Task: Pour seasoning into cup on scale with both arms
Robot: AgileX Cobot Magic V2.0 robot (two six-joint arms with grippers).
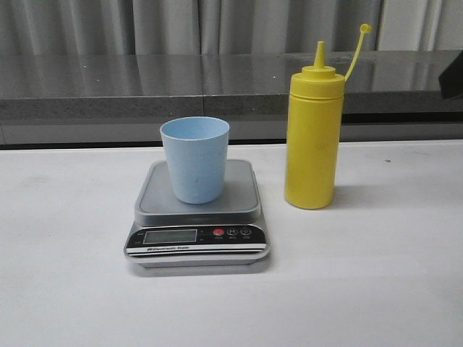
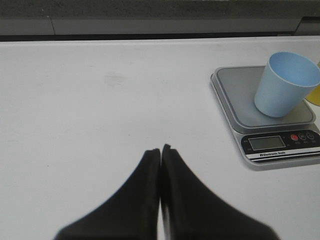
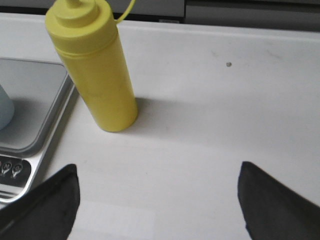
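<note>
Cup (image 1: 194, 159) sits upright on scale (image 1: 197, 212), ready to be filled. Seasoning (image 1: 312, 137) stands just beside it on worktop (image 1: 376, 275), ungrasped. Left hand (image 2: 161, 150) closed, empty; right hand (image 3: 159, 187) spread wide, probably for the bottle.

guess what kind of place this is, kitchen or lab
Probably a lab test bench staged as a kitchen task: a bare white table, grey curtains behind a dark ledge, and only a kitchen scale, a blue cup and a yellow squeeze bottle.

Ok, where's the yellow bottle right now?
In the front view the bottle stands upright on the table, right of the scale and cup, untouched by either arm.
</note>
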